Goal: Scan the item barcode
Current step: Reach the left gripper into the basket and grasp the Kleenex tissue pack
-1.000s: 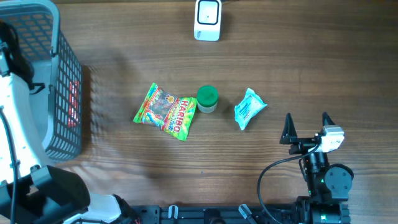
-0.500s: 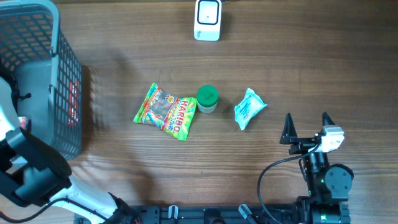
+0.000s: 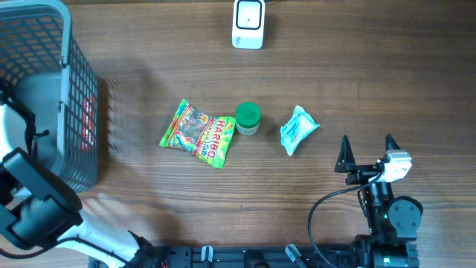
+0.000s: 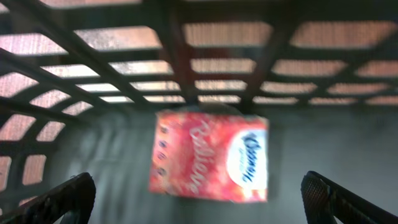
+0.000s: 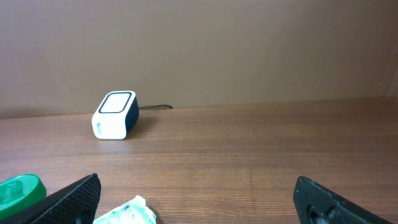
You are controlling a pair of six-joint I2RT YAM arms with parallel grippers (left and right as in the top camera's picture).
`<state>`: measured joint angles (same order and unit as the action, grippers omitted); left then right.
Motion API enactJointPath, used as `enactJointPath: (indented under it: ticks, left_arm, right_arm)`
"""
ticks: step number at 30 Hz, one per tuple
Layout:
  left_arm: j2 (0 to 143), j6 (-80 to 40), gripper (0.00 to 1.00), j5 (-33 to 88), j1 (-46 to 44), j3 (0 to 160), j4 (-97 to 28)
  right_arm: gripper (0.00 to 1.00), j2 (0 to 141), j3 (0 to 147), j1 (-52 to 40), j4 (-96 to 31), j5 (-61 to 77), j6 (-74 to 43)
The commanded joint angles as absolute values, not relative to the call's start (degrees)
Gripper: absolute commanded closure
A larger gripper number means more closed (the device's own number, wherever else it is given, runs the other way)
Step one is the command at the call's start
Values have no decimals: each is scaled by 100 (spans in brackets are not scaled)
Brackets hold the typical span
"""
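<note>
The left gripper (image 4: 198, 186) hangs inside the grey plastic mesh basket (image 3: 78, 82) at the left edge of the brown wooden table (image 3: 372, 67). Its two dark fingers (image 4: 65, 199) are spread wide and hold nothing. Beyond them, on the basket's grey floor, lies a flat red-and-pink packet (image 4: 199, 155) with a blue-and-white oval logo (the view is blurred, so the print cannot be read). From overhead the left arm (image 3: 33, 212) shows, reaching over the basket's near corner. The right gripper (image 3: 367, 151) is raised at the near right of the table, its fingers likewise fully apart and empty, pointing toward the far edge. Three more items lie in a row at the table's middle. One is a green-and-yellow Haribo sweets bag (image 3: 198, 134). Beside it is a small jar with a round green lid (image 3: 248, 117), touching or just beside the bag's right edge. A crumpled pale-blue and white sachet (image 3: 298, 129) lies a little apart to the right, nearest the right gripper. The white box-shaped barcode scanner (image 3: 248, 24), with a dark-framed window on its face, stands at the far edge, well apart from every item. In the right wrist view the scanner stands ahead to the left, and the jar's lid and the sachet's top peek in at the lower left, by the left finger.
</note>
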<state>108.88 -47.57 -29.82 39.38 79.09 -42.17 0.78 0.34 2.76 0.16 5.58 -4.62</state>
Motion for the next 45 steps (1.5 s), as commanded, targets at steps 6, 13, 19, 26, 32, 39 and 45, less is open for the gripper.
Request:
enactJointPath:
  ticks: [6,13,19,26,32,39,45]
  left_arm:
    - [10967,-4200,0,-2228,4272,7594,-3551]
    - [11153,-4195,0,-2228,4261,7594,-3297]
    - [11609,-4069,0,-2180,4261,7594,-3315]
    - [11712,-4066,31,-2049,4261,7596,-3385]
    - [11413,-4066,72,-1798,4069,7627,-3538]
    - [9789,-4069,63,-1798,3448,8047,-3990]
    - [7806,-4117,59,-1514,2849,8355,-4095]
  right_arm:
    - [0,43,30,248,34,646,-403]
    - [0,43,30,248,34,646,-403]
    - [0,43,30,248,34,646,-405]
    - [0,43,30,248,34,646,-405]
    - [0,43,30,248,34,646,-405]
    - [0,43,30,248,34,646,-405]
    - [0,43,30,248,34,646,-403]
